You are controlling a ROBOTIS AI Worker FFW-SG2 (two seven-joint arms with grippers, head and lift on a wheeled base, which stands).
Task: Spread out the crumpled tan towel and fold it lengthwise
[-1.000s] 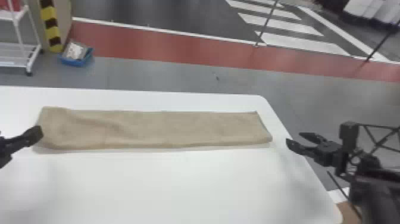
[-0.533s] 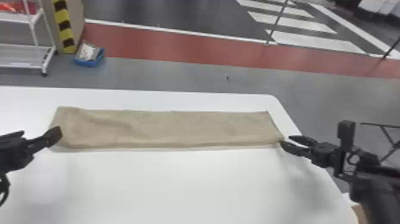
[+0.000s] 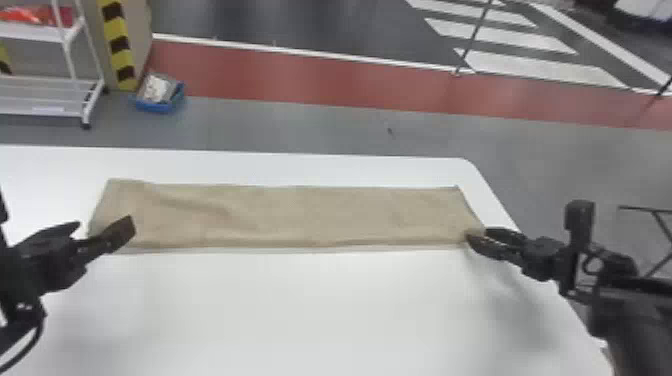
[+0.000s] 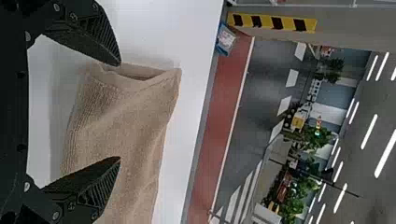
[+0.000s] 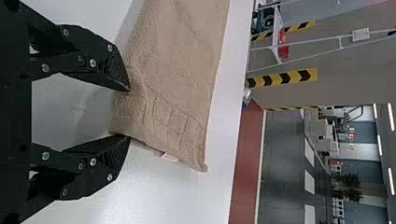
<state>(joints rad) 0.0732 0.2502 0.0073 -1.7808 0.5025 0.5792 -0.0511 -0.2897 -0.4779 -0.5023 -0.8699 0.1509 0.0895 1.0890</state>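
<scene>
From my remote station, I have the left tool, black with two flat fingers, at the left end of the tan cloth towel, its fingers wide apart. In the left wrist view, the towel's end lies between and beyond the fingertips of the left tool, its layers parted in a small gap. My right tool, its black match, is at the towel's near right corner. In the right wrist view, the fingertips of the right tool stand apart, the towel's edge between them; I cannot tell whether either finger touches the cloth. A small white label sticks out from the towel's end there.

The towel lies in a long, narrow strip running left to right, softly rippled toward its left end, on the far part of a smooth white desk with a rounded corner.

Past the desk I see grey floor, then a red painted band and, at the far right, white crossing stripes. At the far left, a blue bin sits on the floor between a white metal rack and the red band, near a yellow-and-black striped post.
</scene>
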